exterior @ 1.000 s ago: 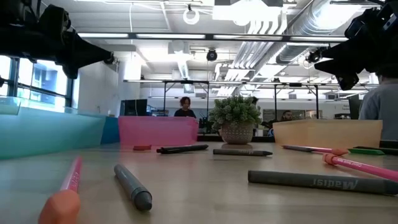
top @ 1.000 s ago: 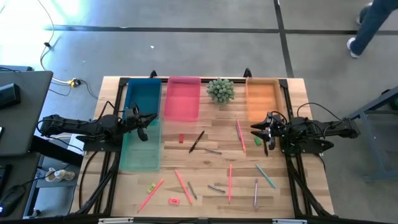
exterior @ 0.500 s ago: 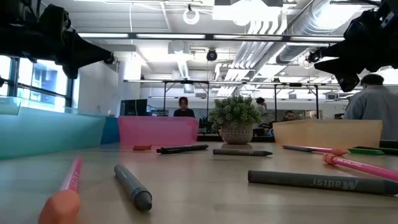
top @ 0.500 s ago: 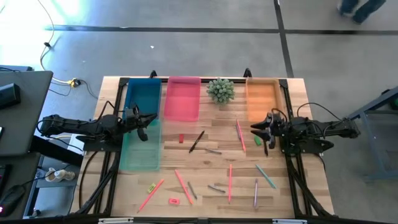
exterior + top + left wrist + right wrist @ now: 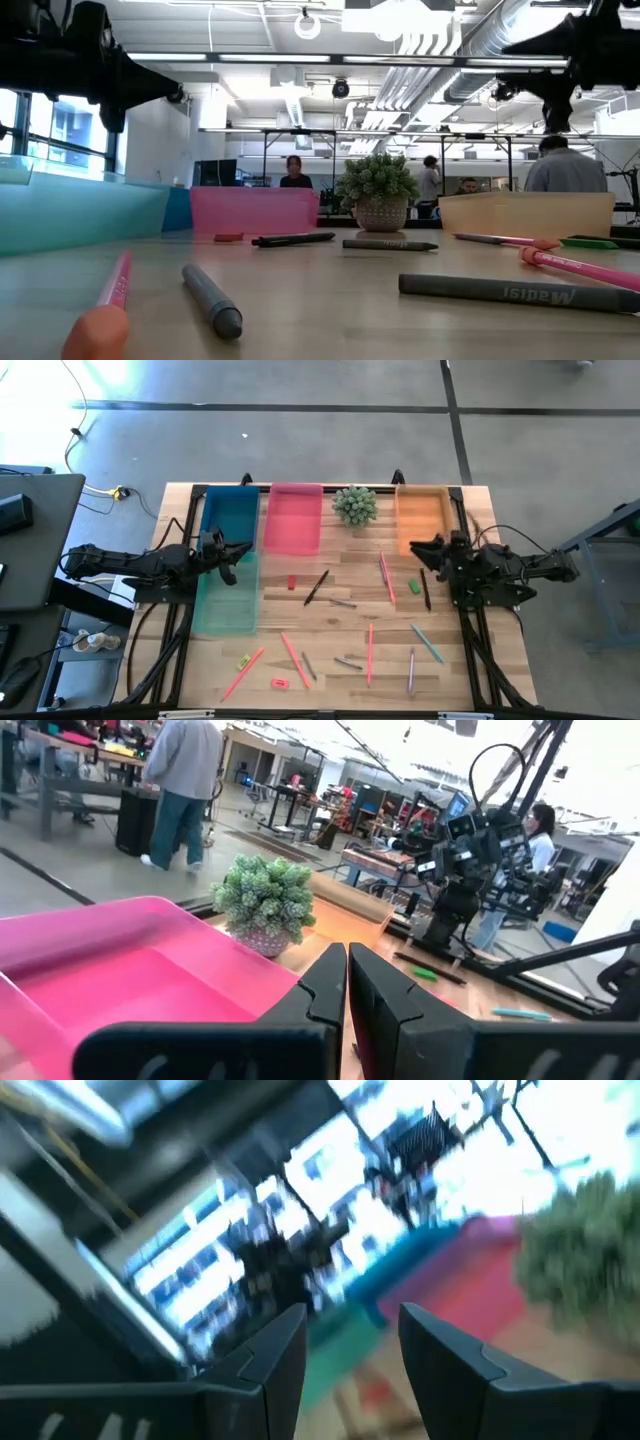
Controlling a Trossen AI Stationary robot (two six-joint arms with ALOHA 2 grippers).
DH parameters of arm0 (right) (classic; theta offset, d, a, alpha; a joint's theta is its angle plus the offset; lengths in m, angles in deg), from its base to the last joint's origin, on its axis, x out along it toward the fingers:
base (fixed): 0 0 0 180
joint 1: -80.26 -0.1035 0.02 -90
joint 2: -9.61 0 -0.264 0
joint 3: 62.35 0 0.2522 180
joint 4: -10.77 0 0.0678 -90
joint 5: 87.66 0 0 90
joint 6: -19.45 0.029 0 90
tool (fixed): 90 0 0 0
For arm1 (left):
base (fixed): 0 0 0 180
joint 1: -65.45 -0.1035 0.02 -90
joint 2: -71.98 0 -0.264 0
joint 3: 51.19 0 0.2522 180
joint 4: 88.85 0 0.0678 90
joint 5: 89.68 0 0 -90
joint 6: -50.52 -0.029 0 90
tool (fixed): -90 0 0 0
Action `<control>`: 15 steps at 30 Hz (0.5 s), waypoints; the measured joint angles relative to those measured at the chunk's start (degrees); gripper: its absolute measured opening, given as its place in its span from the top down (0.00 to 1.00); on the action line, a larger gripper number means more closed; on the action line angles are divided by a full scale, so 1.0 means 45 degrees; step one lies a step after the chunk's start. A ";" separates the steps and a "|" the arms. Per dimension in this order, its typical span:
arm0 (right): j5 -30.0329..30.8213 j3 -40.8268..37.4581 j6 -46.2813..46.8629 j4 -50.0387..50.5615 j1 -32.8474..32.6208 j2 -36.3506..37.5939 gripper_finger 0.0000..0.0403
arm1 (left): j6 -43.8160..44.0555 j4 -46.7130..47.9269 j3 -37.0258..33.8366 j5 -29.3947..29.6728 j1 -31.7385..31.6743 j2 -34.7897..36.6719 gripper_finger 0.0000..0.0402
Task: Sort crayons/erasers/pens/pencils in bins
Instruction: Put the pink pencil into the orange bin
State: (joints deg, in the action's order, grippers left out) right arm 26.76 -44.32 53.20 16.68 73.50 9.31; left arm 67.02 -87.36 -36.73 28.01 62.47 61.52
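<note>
Right gripper (image 5: pixel 418 546) just swung up toward orange bin (image 5: pixel 421 518), fingers apart, empty; dark pen (image 5: pixel 425 589) left on table, unsorted. Left gripper (image 5: pixel 243 547) shut by blue bin (image 5: pixel 229 517).

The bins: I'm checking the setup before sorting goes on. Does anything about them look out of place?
Yes. The teal bin breaks the line: blue, pink and orange sit along the far edge with the plant, while teal sits nearer, in front of blue. All four look empty.

only an upside-down word, seemingly "madisi", can be read on the grey stick (image 5: pixel 500 291) lying nearest.
</note>
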 joint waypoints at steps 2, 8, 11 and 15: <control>0.0375 0.0000 -0.0456 -0.1045 0.0000 0.0000 0.62 | 0.0200 0.0004 0.0001 0.0003 -0.0002 0.0000 0.99; 0.1000 0.0015 -0.1049 -0.3355 0.0000 0.0000 0.62 | 0.0427 -0.0020 0.0002 -0.0002 0.0003 0.0005 0.99; 0.1025 0.0019 -0.0869 -0.3723 0.0000 -0.0008 0.62 | 0.0887 -0.0128 0.0002 -0.0002 0.0003 0.0005 0.99; 0.1197 0.0019 -0.0318 -0.3723 0.0000 -0.0024 0.62 | 0.1663 -0.0676 0.0002 -0.0002 -0.0001 0.0005 0.99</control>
State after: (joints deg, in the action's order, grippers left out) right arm 32.14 -44.23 51.77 -0.07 73.50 9.20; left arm 74.51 -90.40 -36.72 28.00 62.47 61.54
